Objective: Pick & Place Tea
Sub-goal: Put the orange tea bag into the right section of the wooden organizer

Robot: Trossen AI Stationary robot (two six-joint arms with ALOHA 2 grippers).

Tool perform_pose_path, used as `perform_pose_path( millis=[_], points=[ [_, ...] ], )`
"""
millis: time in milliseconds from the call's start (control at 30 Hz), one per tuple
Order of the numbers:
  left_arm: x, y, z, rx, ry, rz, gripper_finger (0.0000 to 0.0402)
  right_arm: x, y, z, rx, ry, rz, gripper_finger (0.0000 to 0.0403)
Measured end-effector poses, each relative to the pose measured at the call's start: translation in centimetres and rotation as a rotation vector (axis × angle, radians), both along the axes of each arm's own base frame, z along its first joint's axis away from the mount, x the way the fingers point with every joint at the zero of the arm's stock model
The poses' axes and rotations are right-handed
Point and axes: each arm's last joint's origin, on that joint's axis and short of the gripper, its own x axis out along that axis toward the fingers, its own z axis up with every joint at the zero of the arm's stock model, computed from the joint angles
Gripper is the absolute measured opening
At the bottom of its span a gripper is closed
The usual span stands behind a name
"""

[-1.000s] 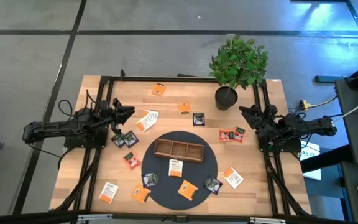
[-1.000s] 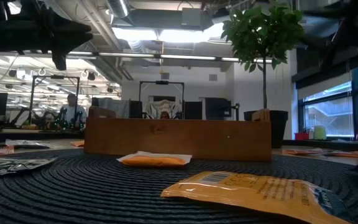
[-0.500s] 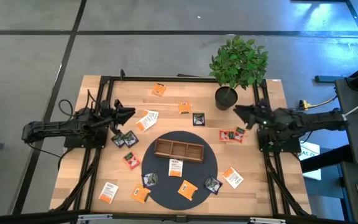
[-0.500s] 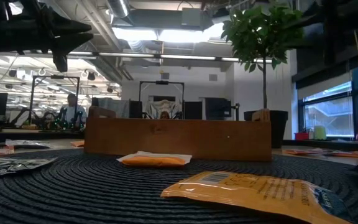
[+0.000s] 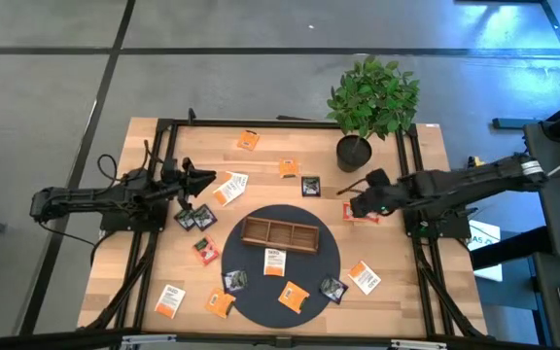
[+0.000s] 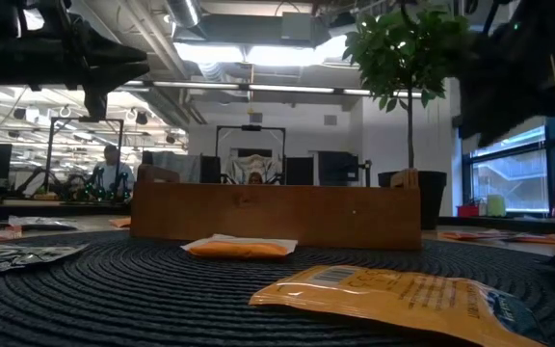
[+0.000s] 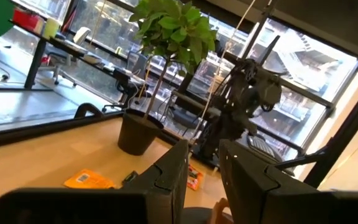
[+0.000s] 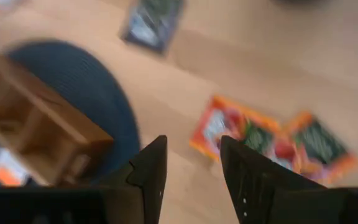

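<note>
Your right gripper (image 5: 355,208) hangs unclenched, fingers apart and empty, over the red-and-white sachets (image 5: 362,211) beside the wooden tray (image 5: 279,234). Your left gripper (image 5: 205,179) waits, released, near the white-and-orange sachet (image 5: 228,188).

Counter (image 5: 290,146): pale wood, smooth, matt. Mat (image 6: 114,289): dark woven cord, ribbed, rough. Tray (image 6: 276,216): brown wood, satin. Sachets (image 6: 393,297): glossy printed foil or paper, slightly crinkled. Pot (image 5: 353,154): black, matt. Tools: dark matt plastic.

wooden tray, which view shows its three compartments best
The high view: the wooden tray lies whole, all three compartments open to the camera. The low view shows only its side wall, the right wrist view a blurred end, the left wrist view nothing.
</note>
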Motion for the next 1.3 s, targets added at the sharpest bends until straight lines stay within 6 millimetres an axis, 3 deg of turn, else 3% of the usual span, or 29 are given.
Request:
perform_pose_path(
  millis=[300,700,1067,1300],
  points=[
    [0.1,0.0,-0.1,-0.013,0.012,0.001,0.0088,1.8,0.4,-2.4,0.009,0.126,-0.020,0.0154],
    [0.1,0.1,-0.2,-0.018,0.017,0.008,0.0088,2.0,0.7,-2.8,0.119,0.156,-0.020,0.0156],
    [0.1,0.1,-0.2,-0.017,0.018,0.009,0.0088,1.7,0.5,-2.9,0.095,0.171,-0.104,0.0240],
    [0.2,0.1,-0.3,-0.018,0.024,0.010,0.0088,1.7,0.5,-3.8,0.100,0.251,-0.197,0.0228]
  ],
)
